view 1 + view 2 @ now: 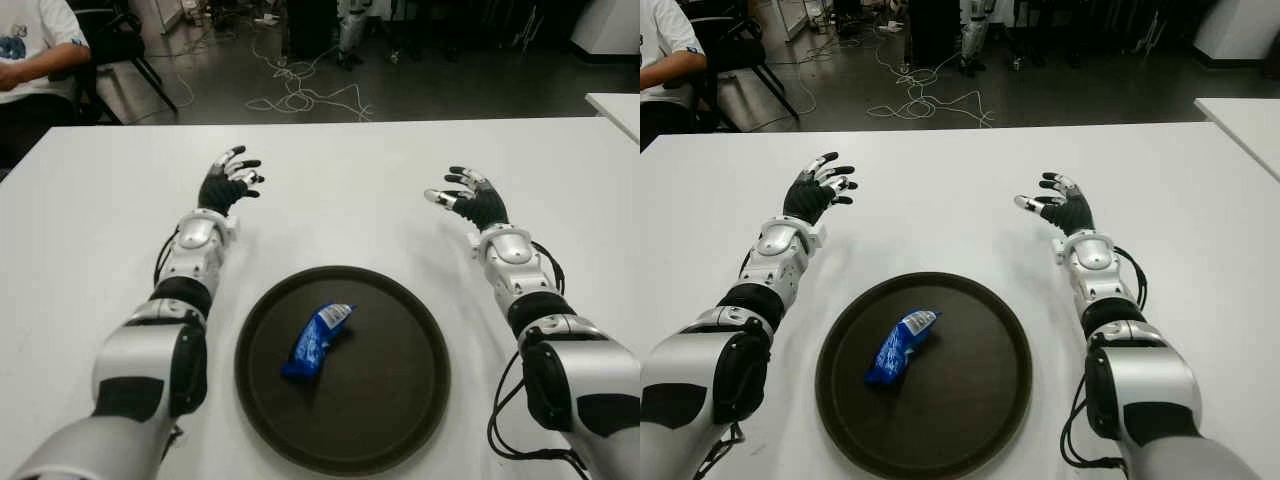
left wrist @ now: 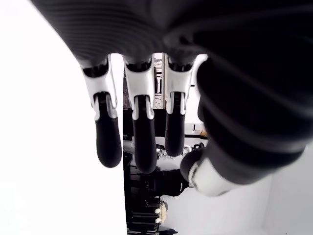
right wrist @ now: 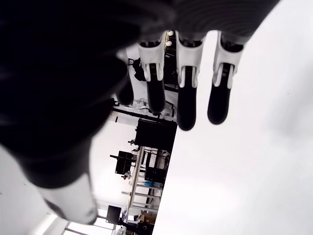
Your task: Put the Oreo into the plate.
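White table: left hand, right hand outstretched, fingers spread.

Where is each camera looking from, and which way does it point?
Left eye view: on the head, looking down at the white table; shows both arms, left hand, right hand, and the Oreo lying in the plate.
Right eye view: the same scene from slightly to the side.
Left wrist view: on the left wrist, looking along its open fingers.
Right wrist view: on the right wrist, looking along its open fingers.
Both wrist views share the table and the room beyond.
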Available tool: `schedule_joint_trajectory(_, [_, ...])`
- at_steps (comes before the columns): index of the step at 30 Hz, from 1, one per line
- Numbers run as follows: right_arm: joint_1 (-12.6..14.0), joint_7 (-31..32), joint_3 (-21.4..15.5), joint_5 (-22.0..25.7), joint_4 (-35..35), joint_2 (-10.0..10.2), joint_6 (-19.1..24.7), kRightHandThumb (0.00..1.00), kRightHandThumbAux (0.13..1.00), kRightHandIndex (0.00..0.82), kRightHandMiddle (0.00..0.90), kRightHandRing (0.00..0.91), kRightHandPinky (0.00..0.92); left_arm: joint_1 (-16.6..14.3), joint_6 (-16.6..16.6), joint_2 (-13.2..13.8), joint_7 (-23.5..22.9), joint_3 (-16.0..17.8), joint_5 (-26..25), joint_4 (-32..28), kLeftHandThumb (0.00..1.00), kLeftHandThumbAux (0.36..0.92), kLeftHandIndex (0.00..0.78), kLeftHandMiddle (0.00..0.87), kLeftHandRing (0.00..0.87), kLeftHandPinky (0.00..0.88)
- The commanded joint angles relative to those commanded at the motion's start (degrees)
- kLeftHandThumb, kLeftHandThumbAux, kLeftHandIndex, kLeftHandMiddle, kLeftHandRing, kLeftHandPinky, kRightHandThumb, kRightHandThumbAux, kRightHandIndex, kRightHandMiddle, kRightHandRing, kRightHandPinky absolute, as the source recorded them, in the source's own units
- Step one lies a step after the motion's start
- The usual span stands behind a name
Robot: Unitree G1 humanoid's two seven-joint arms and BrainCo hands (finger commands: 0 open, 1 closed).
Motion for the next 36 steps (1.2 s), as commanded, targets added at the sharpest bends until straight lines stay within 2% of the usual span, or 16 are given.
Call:
schedule_joint_trajectory(11, [-0.8, -0.7, 0.0, -0.3, 1.3, 0.2, 0.5, 0.155, 0.789, 0.189, 0.207, 0.265, 0.318, -0.5, 0.2, 0.0, 0.7, -0.2, 0.5, 0.9, 0.174, 0.809, 0.169, 0.308, 0.369, 0.457])
schedule_joint_trajectory(21, [-1.2, -1.5, -0.1, -0.4, 2.0, 0.8, 0.7, 0.158, 0.795, 0.207, 0.196, 0.259, 0.321, -0.6, 0.5, 0.4, 0.7, -0.2, 1.1, 1.4, 0.12, 0.842, 0.167, 0.298, 0.35, 0.431])
schedule_joint_trajectory(22, [-1.3, -1.6, -0.1, -0.4, 2.1, 0.8, 0.7, 0.258, 0.784, 0.246, 0.197, 0.26, 0.322, -0.6, 0.6, 0.5, 0.7, -0.2, 1.1, 1.4, 0.119, 0.844, 0.166, 0.298, 0.35, 0.432])
schedule_joint_trajectory(23, [-1.3, -1.6, -0.2, -0.4, 2.1, 0.8, 0.7, 0.405, 0.768, 0.302, 0.199, 0.262, 0.323, -0.6, 0.6, 0.5, 0.7, -0.1, 1.2, 1.4, 0.118, 0.846, 0.166, 0.298, 0.35, 0.433])
schedule_joint_trajectory(25, [-1.3, -1.8, -0.1, -0.5, 2.2, 1.1, 0.7, 0.559, 0.751, 0.36, 0.201, 0.263, 0.324, -0.5, 0.6, 0.6, 0.4, -0.1, 1.2, 1.4, 0.118, 0.851, 0.164, 0.296, 0.35, 0.434])
schedule_joint_trajectory(28, [-1.4, -2.3, 0.0, -0.7, 2.3, 1.3, 0.5, 0.63, 0.743, 0.386, 0.199, 0.264, 0.325, -0.5, 0.6, 0.8, 0.1, 0.0, 1.3, 1.4, 0.126, 0.856, 0.162, 0.294, 0.35, 0.435])
schedule_joint_trajectory(36, [-1.4, -3.1, 0.1, -1.5, 2.4, 1.9, 0.4, 0.661, 0.739, 0.396, 0.194, 0.263, 0.334, -0.4, 0.9, 1.5, -1.1, -0.1, 1.5, 1.5, 0.14, 0.825, 0.149, 0.285, 0.35, 0.442])
